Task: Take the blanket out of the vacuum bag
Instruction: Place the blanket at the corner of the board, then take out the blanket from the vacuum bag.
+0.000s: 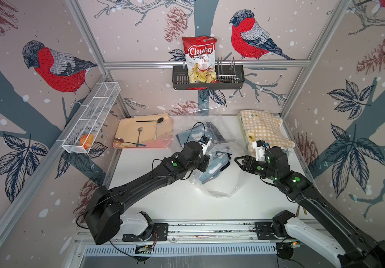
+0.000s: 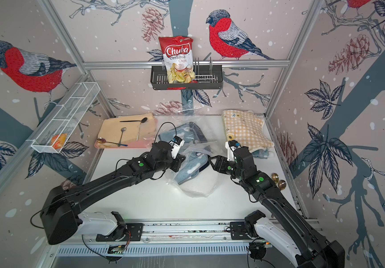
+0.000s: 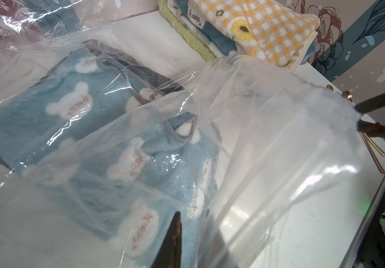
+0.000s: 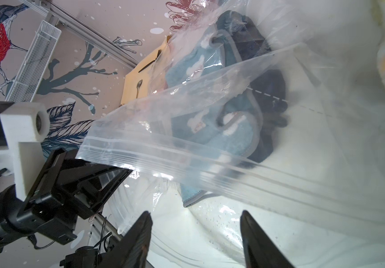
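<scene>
bag: the clear vacuum bag (image 1: 219, 189) lies crinkled in the middle of the counter (image 1: 163, 201), between the pink tray (image 1: 126, 145) and a pile of folded cloths (image 1: 263, 130). Its far end rides up against the back wall, and its zip strip (image 4: 186, 160) faces the arms.

blanket: blue and fluffy with little white bears, the blanket (image 1: 215, 163) is bunched up inside the bag and shows through the plastic in every view. Its near end sits right by the zip, under the raised flap. Can't tell whether any of it pokes out past the mouth.

left gripper: the left gripper (image 4: 122, 171) is closed down to a narrow gap. In the right wrist view the corner of the zip edge runs right into its jaws, so it's pinching the top layer of the bag and holding that flap up off the blanket.

right gripper: the right gripper (image 4: 196, 214) has its jaws wide apart with nothing between them. It sits just off the bag's mouth, pointing in at the opening, close to the left one.

other stuff: there are spoons on a tan cloth on the tray, a red chips bag (image 1: 200, 58) up in the black wall basket (image 1: 233, 80), and a white wire shelf (image 1: 94, 113) on the left wall.
</scene>
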You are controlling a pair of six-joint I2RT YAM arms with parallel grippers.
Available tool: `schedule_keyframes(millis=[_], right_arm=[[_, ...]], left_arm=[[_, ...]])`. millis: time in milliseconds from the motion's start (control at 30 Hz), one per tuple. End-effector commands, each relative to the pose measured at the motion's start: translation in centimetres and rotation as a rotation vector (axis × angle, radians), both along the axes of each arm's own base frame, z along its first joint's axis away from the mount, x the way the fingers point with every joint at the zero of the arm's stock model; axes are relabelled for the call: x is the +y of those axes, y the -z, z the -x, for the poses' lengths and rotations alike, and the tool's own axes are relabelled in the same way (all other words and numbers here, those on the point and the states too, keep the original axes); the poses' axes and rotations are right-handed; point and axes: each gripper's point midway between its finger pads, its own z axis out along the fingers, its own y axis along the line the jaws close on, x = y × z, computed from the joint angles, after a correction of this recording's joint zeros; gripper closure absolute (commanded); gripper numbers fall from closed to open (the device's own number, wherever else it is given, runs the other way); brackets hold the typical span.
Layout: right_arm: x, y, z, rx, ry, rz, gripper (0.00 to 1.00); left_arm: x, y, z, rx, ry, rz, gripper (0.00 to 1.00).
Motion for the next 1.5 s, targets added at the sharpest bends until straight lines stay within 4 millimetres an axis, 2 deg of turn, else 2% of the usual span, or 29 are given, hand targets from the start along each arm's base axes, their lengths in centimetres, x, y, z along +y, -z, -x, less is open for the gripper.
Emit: schedule_keyframes(millis=[0,133,300,433,600,833,933,1100,1200,1333,1400,1467], right_arm=[[-0.9,-0.5,-1.6,-0.057,0.1,0.008,0.39],[-2.7,0.3,-2.9,-0.056,0.261,-0.025,0.39],[-2.6,-0.4,-2.3,-0.051,0.295,-0.114,0.4],[-1.0,0.5,-0.9,-0.016,0.238,-0.115,0.43],[2.2,2.2,0.3,0.011,0.177,-0.092,0.45],[3.4,-0.2,-0.5,-0.048,0.256,-0.116,0.44],[4.3,-0.4,0.1,-0.067,0.257,-0.169,0.45],[5.6,1.7,1.2,-0.035,0.233,-0.153,0.5],[5.8,3.2,1.5,-0.005,0.233,-0.127,0.51],[5.5,4.0,1.3,-0.003,0.245,-0.11,0.51],[5.2,4.4,1.1,0.007,0.259,-0.106,0.51],[5.1,4.9,1.0,0.023,0.262,-0.123,0.51]], left_arm=[[-0.2,-0.3,-0.2,-0.01,0.006,0.005,0.81],[-0.2,0.0,-0.2,-0.007,0.006,-0.002,0.81],[-0.7,0.5,0.4,0.03,0.031,0.011,0.81],[-0.8,0.2,0.4,0.023,0.031,0.017,0.81],[-0.5,-0.2,0.4,0.01,0.021,0.012,0.82],[0.1,-2.2,0.5,-0.038,0.005,0.041,0.82],[0.1,-3.0,0.7,-0.064,0.003,0.06,0.82],[-0.5,-2.8,1.1,-0.042,0.026,0.073,0.83],[-0.9,-2.4,1.3,-0.026,0.041,0.069,0.83],[-1.1,-2.0,1.3,-0.021,0.047,0.056,0.83],[-1.0,-1.9,1.3,-0.022,0.045,0.052,0.9],[-1.0,-1.8,1.2,-0.022,0.041,0.051,0.92]])
